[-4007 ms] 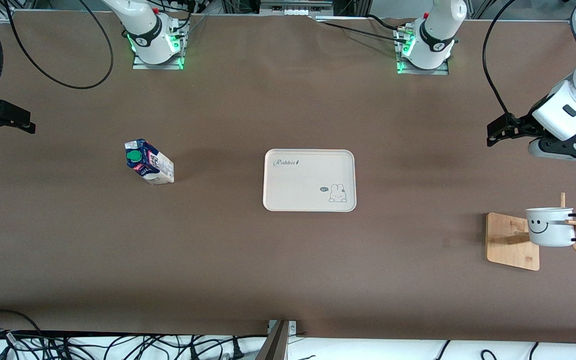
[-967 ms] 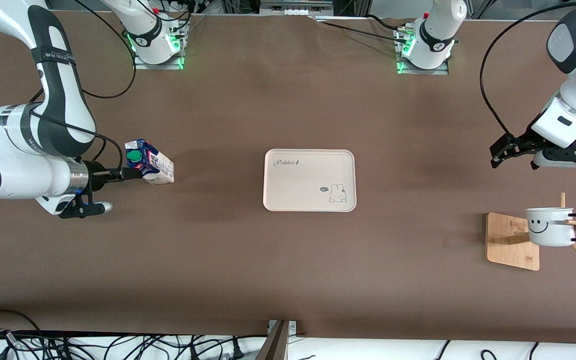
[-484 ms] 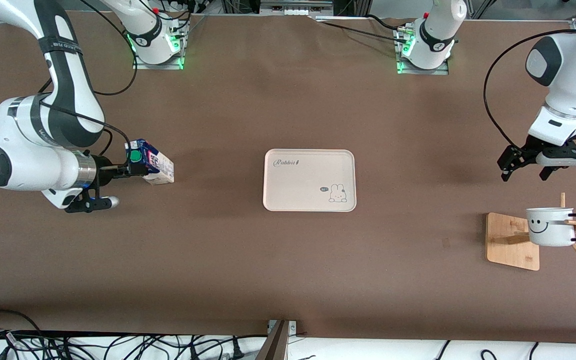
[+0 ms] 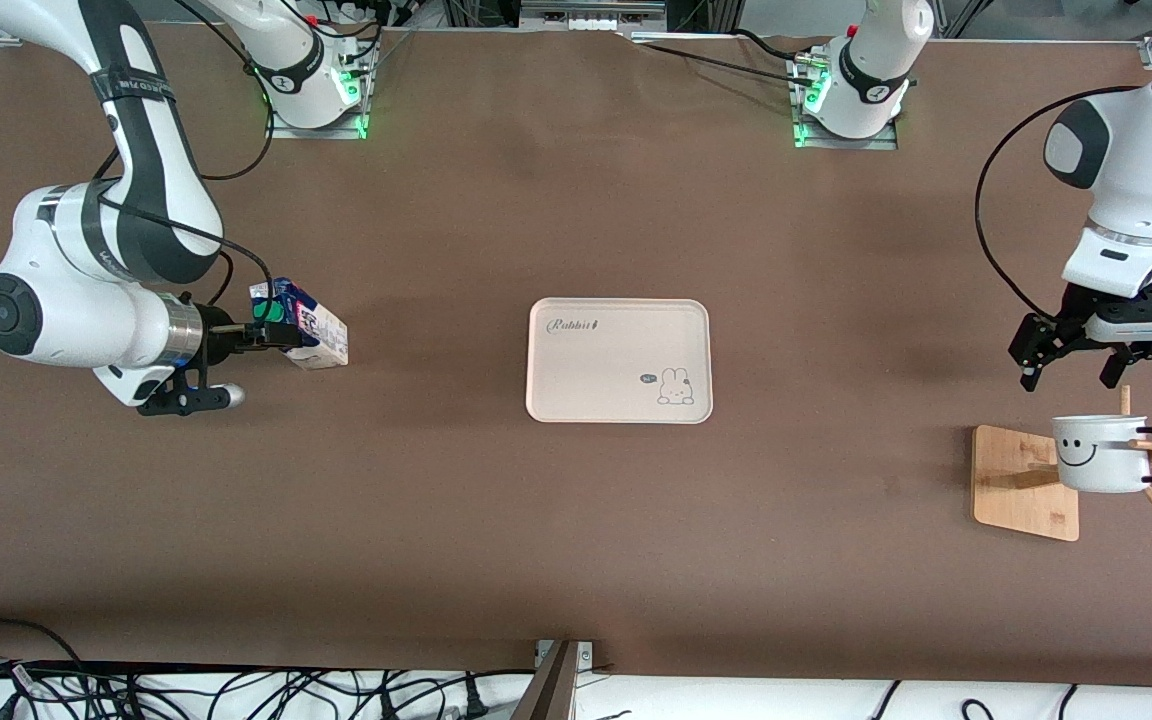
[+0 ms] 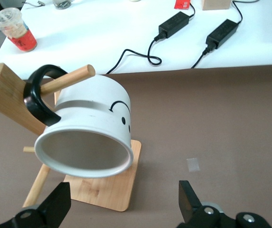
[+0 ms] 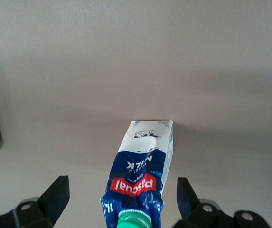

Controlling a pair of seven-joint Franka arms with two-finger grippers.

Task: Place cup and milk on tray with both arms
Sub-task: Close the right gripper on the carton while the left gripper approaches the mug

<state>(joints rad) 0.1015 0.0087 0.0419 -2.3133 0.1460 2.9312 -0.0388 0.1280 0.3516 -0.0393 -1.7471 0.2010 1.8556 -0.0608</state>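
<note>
Right tool (image 4: 271, 335) gapes (unclosed) around milk (image 4: 308, 330); left tool (image 4: 1068, 362) open over cup (image 4: 1096, 455).

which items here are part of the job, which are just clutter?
Job: milk, cup, tray, right gripper open at the milk, left gripper open above the cup.
Clutter: wooden stand holding the cup, cables.
</note>
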